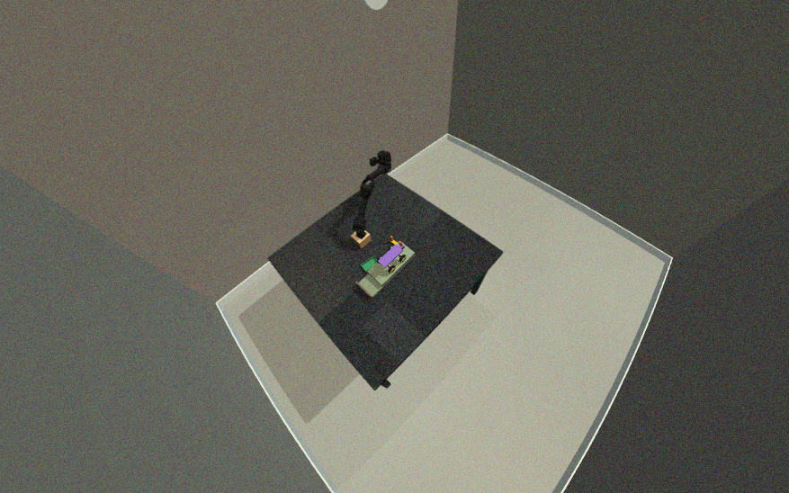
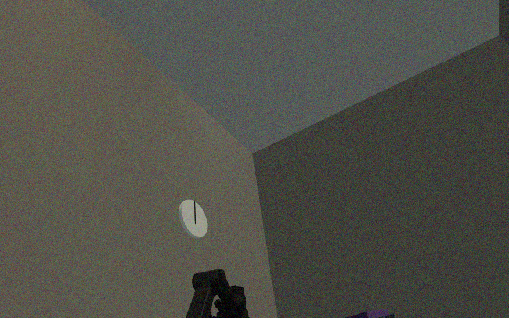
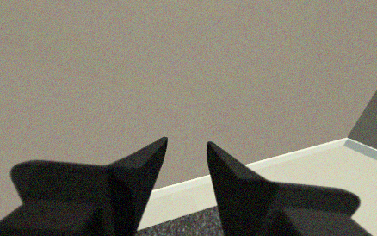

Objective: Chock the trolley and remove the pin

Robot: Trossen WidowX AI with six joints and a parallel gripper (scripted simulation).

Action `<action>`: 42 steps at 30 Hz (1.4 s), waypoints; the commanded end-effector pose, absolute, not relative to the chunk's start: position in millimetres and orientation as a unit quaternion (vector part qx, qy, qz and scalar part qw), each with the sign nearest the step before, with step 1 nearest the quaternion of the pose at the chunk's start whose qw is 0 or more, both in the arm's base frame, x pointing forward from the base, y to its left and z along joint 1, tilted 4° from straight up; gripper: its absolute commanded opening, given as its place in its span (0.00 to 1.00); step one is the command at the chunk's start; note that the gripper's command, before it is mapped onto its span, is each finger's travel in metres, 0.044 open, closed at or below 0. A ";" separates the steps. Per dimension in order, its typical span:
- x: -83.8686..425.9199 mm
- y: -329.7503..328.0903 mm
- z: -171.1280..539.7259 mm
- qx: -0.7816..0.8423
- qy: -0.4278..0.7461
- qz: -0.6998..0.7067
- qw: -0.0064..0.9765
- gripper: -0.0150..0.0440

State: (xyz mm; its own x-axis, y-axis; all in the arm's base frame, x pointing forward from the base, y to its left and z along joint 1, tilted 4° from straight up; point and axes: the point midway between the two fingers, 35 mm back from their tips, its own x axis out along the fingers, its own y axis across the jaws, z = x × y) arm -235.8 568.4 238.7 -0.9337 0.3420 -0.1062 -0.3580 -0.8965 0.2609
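The purple trolley (image 1: 391, 255) (image 2: 377, 314) stands on the pale green ramp (image 1: 371, 287) in the top view; only its top edge shows in the exterior view. A small red spot, the stop pin's head (image 1: 401, 244), shows at the trolley's upper right end. The yellow chock (image 1: 396, 242) with its orange handle is small beside that end; its contact with a wheel cannot be told. The green tray (image 1: 368, 264) lies beside the ramp's left side. My gripper (image 3: 187, 143) is partly open and empty, raised high and well away from the trolley.
The dark table (image 1: 384, 327) carries everything. The arm's tan base block (image 1: 361, 238) stands left of the trolley and behind the tray. The black arm (image 1: 367, 188) (image 2: 208, 278) reaches up from it. A wall and pale floor (image 3: 311, 172) lie beyond the fingers in the wrist view.
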 end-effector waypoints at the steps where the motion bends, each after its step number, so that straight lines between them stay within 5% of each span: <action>1: -177.3 579.0 227.1 -0.026 0.261 0.928 0.264 0.58; 11: -15.1 563.9 191.7 0.053 0.538 0.703 0.462 0.58; 22: 133.2 469.3 145.4 0.212 0.707 0.328 0.590 0.58; 32: 210.8 333.3 107.6 0.366 0.706 -0.055 0.604 0.58; 42: 221.2 182.7 81.9 0.479 0.568 -0.405 0.533 0.58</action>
State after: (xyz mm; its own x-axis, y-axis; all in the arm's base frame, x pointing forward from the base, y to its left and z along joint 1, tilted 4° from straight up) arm 227.1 226.8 90.2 0.0437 0.2210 -0.9743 0.9101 0.3935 0.1300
